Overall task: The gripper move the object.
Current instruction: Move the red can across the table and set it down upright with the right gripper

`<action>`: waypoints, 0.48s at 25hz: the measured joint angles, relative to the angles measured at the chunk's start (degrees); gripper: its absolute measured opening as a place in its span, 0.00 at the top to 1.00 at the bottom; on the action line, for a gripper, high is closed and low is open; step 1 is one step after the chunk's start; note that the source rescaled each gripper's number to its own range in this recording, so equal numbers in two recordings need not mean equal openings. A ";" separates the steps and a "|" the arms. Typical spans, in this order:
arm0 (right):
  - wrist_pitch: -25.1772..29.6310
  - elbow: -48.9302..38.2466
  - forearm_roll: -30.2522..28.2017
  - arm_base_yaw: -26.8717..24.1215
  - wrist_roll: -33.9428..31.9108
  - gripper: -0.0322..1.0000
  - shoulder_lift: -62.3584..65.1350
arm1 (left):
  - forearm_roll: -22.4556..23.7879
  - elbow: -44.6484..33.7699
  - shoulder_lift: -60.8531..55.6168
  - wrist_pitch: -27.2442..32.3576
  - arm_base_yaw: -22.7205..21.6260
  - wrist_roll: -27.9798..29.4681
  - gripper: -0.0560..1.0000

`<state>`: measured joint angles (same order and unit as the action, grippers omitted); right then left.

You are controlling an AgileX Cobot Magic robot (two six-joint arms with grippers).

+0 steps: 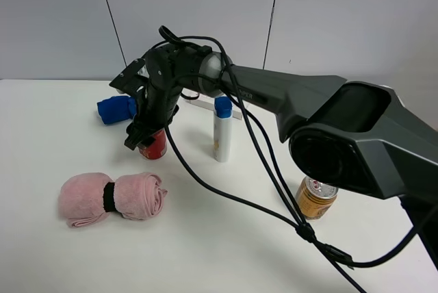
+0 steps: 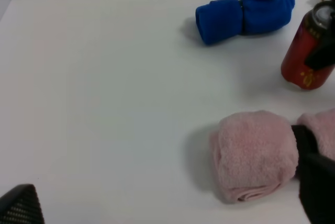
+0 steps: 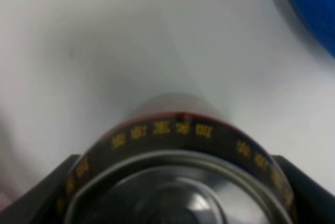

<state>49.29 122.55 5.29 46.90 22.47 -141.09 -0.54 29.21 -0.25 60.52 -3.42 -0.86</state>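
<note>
Ext high: my R gripper [image 1: 146, 135] pinches the red cyl. can [image 1: 157, 146], upright on smooth white table [image 1: 226, 252], btw fuzzy blue roll [image 1: 115, 109] & pink terry roll [image 1: 113, 198].
L wrist: can glossy, yellow marks.
R wrist: black jaws press both can sides; silver lid.

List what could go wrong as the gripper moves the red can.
1. The right gripper straddles the red can near its top; a high or loose hold may tip it.
2. The blue cloth and pink towel lie close; a low sweep could snag them.
3. Trailing cables might catch the white bottle.
</note>
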 joint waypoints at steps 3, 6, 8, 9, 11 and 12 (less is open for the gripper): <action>-0.57 0.00 0.34 -0.06 0.00 0.97 -0.24 | 0.00 0.00 0.00 0.00 0.00 0.00 0.00; -0.94 0.00 0.44 -0.06 0.00 0.97 -0.28 | 0.00 0.00 0.00 0.00 0.00 0.00 0.00; -1.13 0.00 0.44 -0.06 0.00 0.97 -0.28 | 0.00 0.00 0.00 0.00 0.00 0.00 0.00; -1.20 0.00 0.44 -0.06 0.00 0.94 -0.28 | 0.00 0.00 0.00 0.00 0.00 0.00 0.00; -1.76 0.00 0.99 -0.06 -0.72 0.51 0.18 | 0.00 0.00 0.00 0.00 0.00 0.00 0.00; -1.86 0.00 1.33 -0.06 -1.42 0.30 0.66 | 0.00 0.00 0.00 0.00 0.00 0.00 0.00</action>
<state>47.43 122.55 6.62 46.84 21.05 -140.43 -0.54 29.21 -0.25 60.52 -3.42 -0.86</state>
